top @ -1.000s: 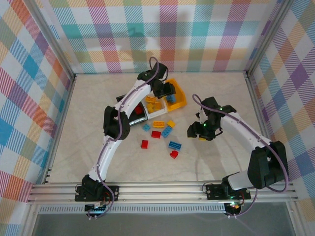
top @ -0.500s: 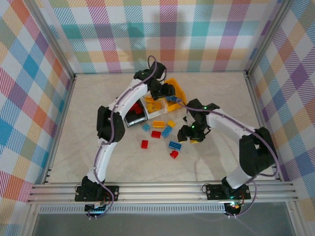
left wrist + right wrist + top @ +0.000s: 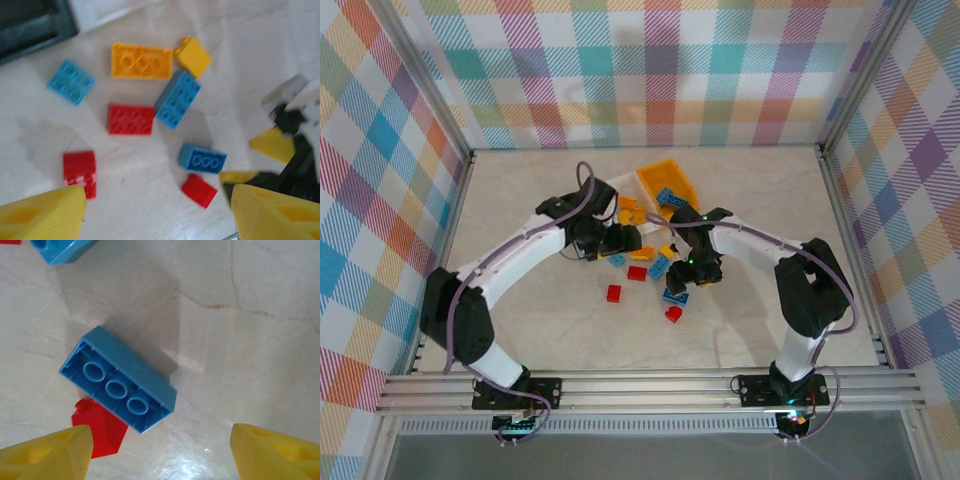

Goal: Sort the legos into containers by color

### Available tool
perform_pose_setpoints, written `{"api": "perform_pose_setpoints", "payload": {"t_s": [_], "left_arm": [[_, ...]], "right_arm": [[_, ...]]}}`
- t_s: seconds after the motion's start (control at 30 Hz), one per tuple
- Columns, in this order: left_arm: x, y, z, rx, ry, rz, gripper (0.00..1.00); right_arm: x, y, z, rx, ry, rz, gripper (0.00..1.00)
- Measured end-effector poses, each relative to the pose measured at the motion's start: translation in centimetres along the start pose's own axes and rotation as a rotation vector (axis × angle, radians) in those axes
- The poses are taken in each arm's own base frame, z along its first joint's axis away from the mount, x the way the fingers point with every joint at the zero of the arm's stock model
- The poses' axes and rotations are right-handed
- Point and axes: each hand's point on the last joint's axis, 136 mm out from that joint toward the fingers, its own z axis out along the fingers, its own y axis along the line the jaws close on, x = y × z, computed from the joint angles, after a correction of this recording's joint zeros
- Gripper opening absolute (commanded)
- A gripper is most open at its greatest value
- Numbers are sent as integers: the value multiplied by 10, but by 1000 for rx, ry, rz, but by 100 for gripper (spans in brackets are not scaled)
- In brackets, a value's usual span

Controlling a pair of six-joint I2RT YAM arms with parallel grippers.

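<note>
From above, the left gripper [image 3: 618, 240] and right gripper [image 3: 688, 272] hang over scattered legos [image 3: 638, 272], the yellow-orange bin [image 3: 660, 168] beyond. Left wrist: jaws wide, empty; red, blue, orange bricks [image 3: 130, 119] ahead. Right wrist: jaws wide, empty; upturned blue brick [image 3: 118, 386] just ahead.

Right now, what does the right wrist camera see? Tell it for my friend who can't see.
A light blue plastic Lego brick lies upside down on the marbled table, its three tubes showing. A small red plastic brick peeks out at its lower corner, and the right gripper hangs open, yellow fingertips wide apart.
</note>
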Motion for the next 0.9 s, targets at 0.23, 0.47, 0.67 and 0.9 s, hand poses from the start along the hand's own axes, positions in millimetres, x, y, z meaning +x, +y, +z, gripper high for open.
{"api": "perform_pose_setpoints", "payload": {"t_s": [0.23, 0.47, 0.67, 0.9], "left_arm": [[17, 16, -20, -3, -56, -44, 78], [14, 18, -22, -8, -71, -53, 78], [13, 20, -23, -13, -75, -57, 78], [16, 27, -21, -25, -62, -64, 78]], "right_arm": [[-4, 7, 10, 33, 22, -140, 73], [-14, 24, 11, 23, 12, -214, 72], [-14, 21, 30, 45, 62, -227, 72], [-28, 12, 38, 112, 63, -236, 69]]}}
